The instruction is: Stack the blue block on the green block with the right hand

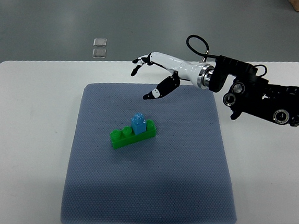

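A small blue block (pixel 138 123) sits on top of a long green block (pixel 131 135) near the middle of the blue-grey mat (pixel 147 195). My right hand (pixel 152 73) hovers above the mat's far edge, well behind the blocks and apart from them. Its fingers are spread and hold nothing, with the thumb (pixel 162 89) pointing down toward the mat. The right arm (pixel 260 98) comes in from the right edge. The left arm does not show.
The mat lies on a white table (pixel 26 148). Two small clear squares (pixel 99 47) lie on the floor beyond the table's far edge. A black cable (pixel 197 43) loops above the right wrist.
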Controlling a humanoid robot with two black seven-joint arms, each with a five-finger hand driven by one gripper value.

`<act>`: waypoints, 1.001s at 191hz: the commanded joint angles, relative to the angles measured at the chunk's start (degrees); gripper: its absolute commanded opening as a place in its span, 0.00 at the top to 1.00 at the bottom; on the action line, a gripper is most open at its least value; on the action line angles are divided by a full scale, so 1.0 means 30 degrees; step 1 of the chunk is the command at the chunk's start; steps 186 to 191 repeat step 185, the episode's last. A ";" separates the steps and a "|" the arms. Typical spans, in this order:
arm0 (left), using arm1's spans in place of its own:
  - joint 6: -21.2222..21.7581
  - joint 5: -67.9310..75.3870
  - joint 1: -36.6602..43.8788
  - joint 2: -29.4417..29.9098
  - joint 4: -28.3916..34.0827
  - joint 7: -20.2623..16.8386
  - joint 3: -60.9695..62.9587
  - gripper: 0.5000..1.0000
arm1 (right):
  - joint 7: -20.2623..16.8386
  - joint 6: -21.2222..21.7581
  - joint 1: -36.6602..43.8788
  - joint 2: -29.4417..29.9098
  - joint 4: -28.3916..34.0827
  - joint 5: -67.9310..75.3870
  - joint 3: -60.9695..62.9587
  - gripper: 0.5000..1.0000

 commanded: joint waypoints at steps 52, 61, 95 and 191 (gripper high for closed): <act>0.0000 0.0000 -0.0001 0.0000 -0.0017 0.0000 -0.0001 0.00 | -0.0871 0.0293 -0.4457 0.1556 -0.4104 0.9731 0.9340 0.17; 0.0000 0.0000 -0.0001 0.0000 -0.0046 0.0000 -0.0001 0.00 | -0.0842 0.0322 -0.4927 0.1879 -0.4574 1.0613 1.0192 0.17; 0.0000 0.0000 -0.0001 0.0000 -0.0046 0.0000 0.0029 0.00 | -0.0754 0.0381 -0.6685 0.2846 -0.5189 1.3454 1.2946 0.17; 0.0000 0.0000 -0.0001 0.0000 -0.0046 0.0000 -0.0001 0.00 | 0.1209 0.3369 -0.9790 0.6098 -0.7796 1.4714 1.5319 0.17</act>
